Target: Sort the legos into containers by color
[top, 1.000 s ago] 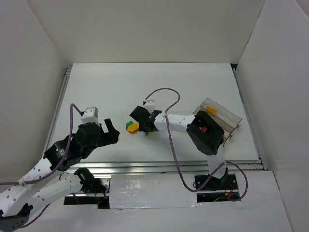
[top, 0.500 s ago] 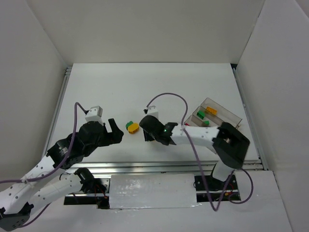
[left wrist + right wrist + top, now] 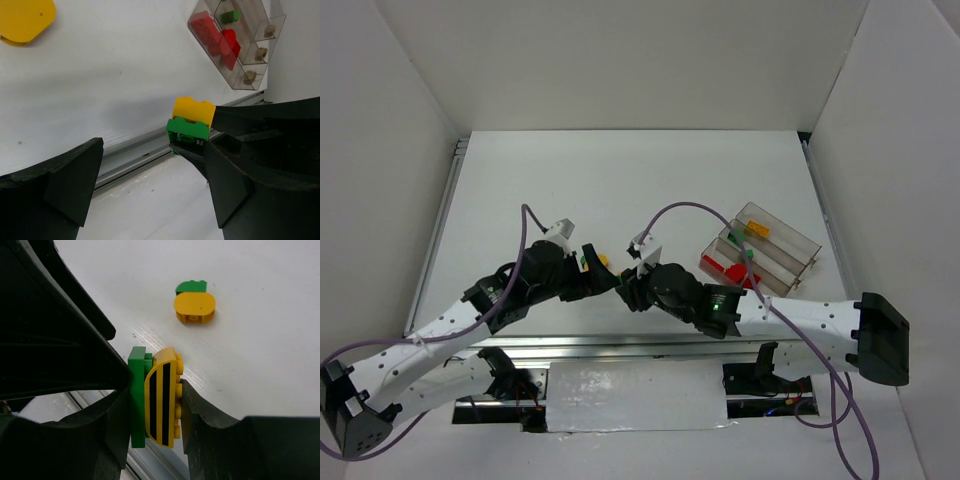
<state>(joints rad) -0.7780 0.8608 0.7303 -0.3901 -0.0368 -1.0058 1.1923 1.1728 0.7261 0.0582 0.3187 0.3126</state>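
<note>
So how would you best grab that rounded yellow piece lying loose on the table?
From straight above, since it lies flat: close the jaws on the yellow piece across its two straight long sides; its curved ends would likely slip. The green brick sits at one long side, so probably pinch both together.

The left gripper (image 3: 600, 274) and the right gripper (image 3: 156, 397) stood tip to tip near the table's (image 3: 620, 180) near edge, the left one reaching for what the right one held. The stacked lego (image 3: 192, 122) clamped in the right one filled the gap between them. A rounded yellow lego (image 3: 195, 307) lay just beyond. The tray (image 3: 798, 237) stood well apart, to the right.
</note>
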